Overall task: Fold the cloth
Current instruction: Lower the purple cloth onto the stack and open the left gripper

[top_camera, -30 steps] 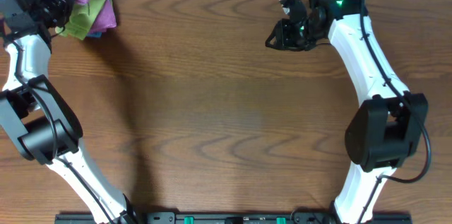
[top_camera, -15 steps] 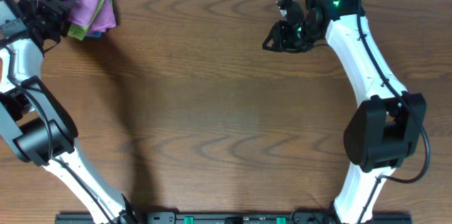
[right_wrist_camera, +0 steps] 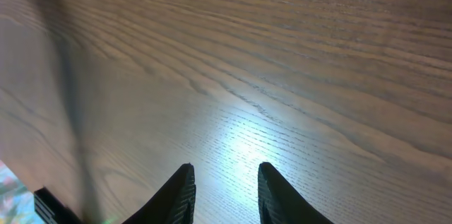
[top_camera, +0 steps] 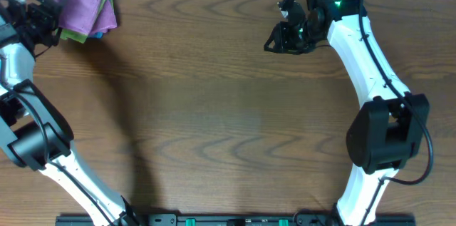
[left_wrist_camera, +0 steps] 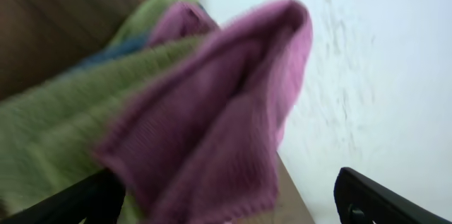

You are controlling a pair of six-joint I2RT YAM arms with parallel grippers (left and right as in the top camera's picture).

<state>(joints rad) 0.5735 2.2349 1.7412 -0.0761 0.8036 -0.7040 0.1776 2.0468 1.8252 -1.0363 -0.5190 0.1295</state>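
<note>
Overhead: a stack of small cloths is parked at the far-left corner of the table [top_camera: 214, 112], presumably to keep it off the working area. A pinkish-purple cloth [top_camera: 85, 5] is laid on top of a lime-green cloth [top_camera: 71, 35] and a blue cloth [top_camera: 95, 36]. The left gripper [top_camera: 51, 11] is drawing back from that stack, having just let go of the top cloth. The right gripper [top_camera: 276, 39] is hung over bare wood just right of the middle, well apart, probably kept out of the way. The cloth to be folded is not made out in any view. No writing can be read; only a green light [top_camera: 344, 1] is lit on the right arm.

Left wrist: blurred. The fingers [left_wrist_camera: 85, 199] are spread wide and released. The pinkish-purple cloth is seen ahead between them, not pinched. No tag or label is seen.

Right wrist: the fingertips are set a narrow gap apart over the wood grain, with nothing held. No text.
</note>
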